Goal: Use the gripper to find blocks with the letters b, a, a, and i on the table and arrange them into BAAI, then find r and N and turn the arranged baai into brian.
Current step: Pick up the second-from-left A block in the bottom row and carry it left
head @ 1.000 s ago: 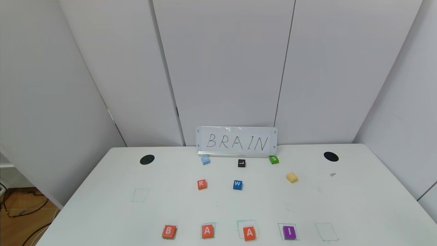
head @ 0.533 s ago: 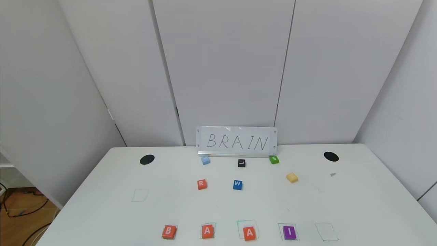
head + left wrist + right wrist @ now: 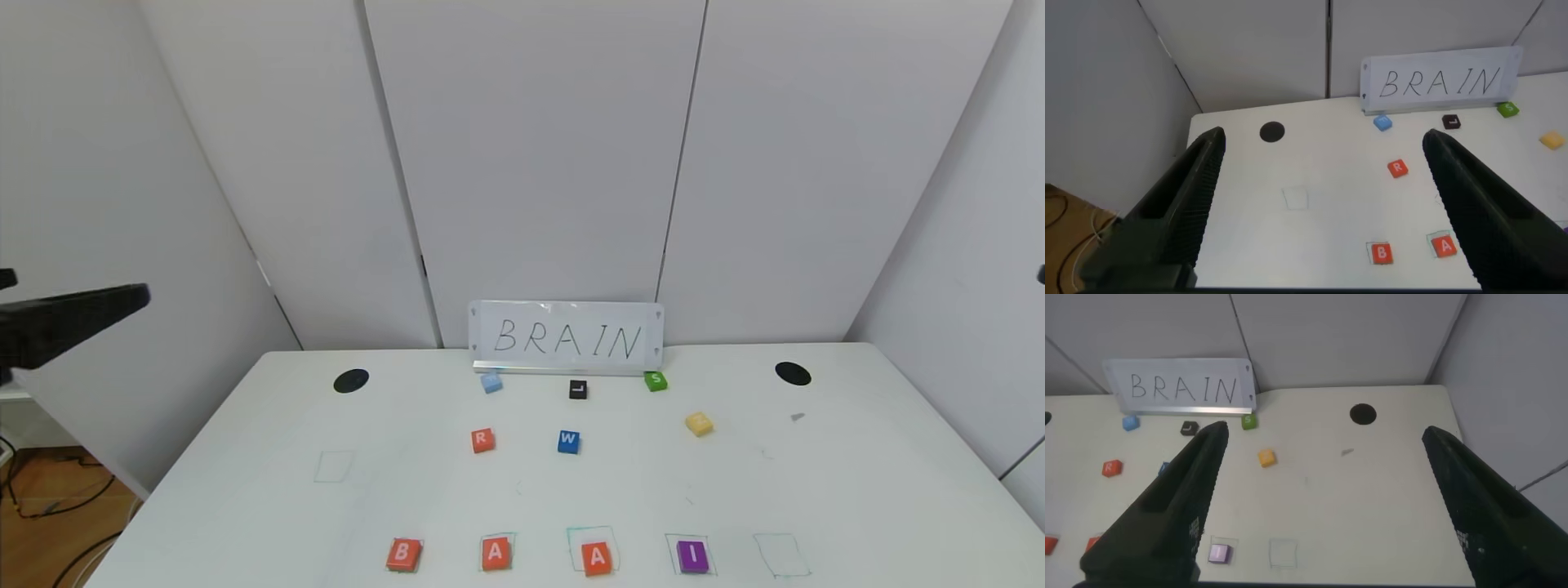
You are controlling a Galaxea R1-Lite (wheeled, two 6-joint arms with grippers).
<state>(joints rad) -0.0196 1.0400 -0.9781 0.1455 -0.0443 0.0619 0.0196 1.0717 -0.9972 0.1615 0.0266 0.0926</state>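
Note:
On the white table (image 3: 857, 490) the orange-red B (image 3: 403, 554), A (image 3: 495, 553), A (image 3: 597, 558) and purple I (image 3: 692, 556) blocks lie in a row along the near edge. The orange-red R (image 3: 482, 440) lies mid-table, and the yellow N (image 3: 699, 424) lies to its right. My left gripper (image 3: 1323, 139) is open and empty, raised high over the table's left side, and one of its fingers (image 3: 98, 309) shows in the head view. My right gripper (image 3: 1324, 433) is open and empty, high over the right side, above the N (image 3: 1266, 458) and I (image 3: 1218, 554).
A BRAIN sign (image 3: 566, 338) stands at the back. In front of it lie a light-blue block (image 3: 491, 382), a black L block (image 3: 578, 389), a green S block (image 3: 655, 380) and a blue W block (image 3: 568, 442). An empty green square (image 3: 781, 554) sits right of the I, and another (image 3: 334, 466) at the left.
My left arm has risen into the head view at the left edge, and a sliver of the right arm shows at the right edge. The blocks have not moved.

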